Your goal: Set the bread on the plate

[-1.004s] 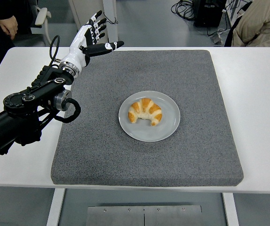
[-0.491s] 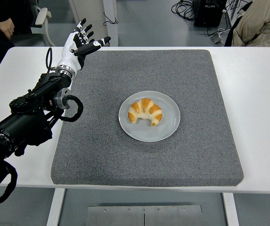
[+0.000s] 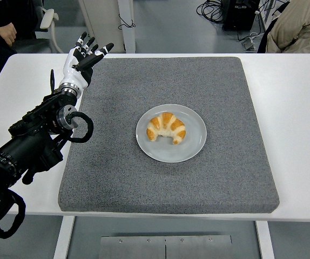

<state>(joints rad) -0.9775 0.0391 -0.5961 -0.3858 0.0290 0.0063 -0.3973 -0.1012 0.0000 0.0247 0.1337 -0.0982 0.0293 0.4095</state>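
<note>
A white table (image 3: 301, 108) carries a square grey mat (image 3: 117, 178) that covers most of its middle; bare white margins remain at the left and right. Beyond the far edge lies a grey floor with a white cabinet base (image 3: 103, 21), a tangle of black cables (image 3: 211, 9) at far right, and parts of two people: a hand (image 3: 6, 35) at far left, a beige sleeve (image 3: 301, 27) at far right.

The bread (image 3: 167, 127), a golden croissant with paler bands, lies on the round grey plate (image 3: 195, 145) near the mat's centre, slightly left of the plate's middle. Its long axis runs left to right with a slight tilt, the right end a little nearer. The arch bows toward the far side; both tips curl toward the near edge, the right tip reaching further down.

The left hand (image 3: 79, 62), white with black fingertips, is raised over the mat's far left corner, well apart from the plate. Its fingers (image 3: 82, 36) are spread apart and extended, holding nothing; the thumb points right. The black left arm (image 3: 33, 140) enters from the left edge, across the table's left margin.

Compared with the frame one second ago, the hand has drawn back leftward and toward the far-left corner, and the arm has swung toward the near edge. Bread and plate are unchanged. The right arm is out of view.
</note>
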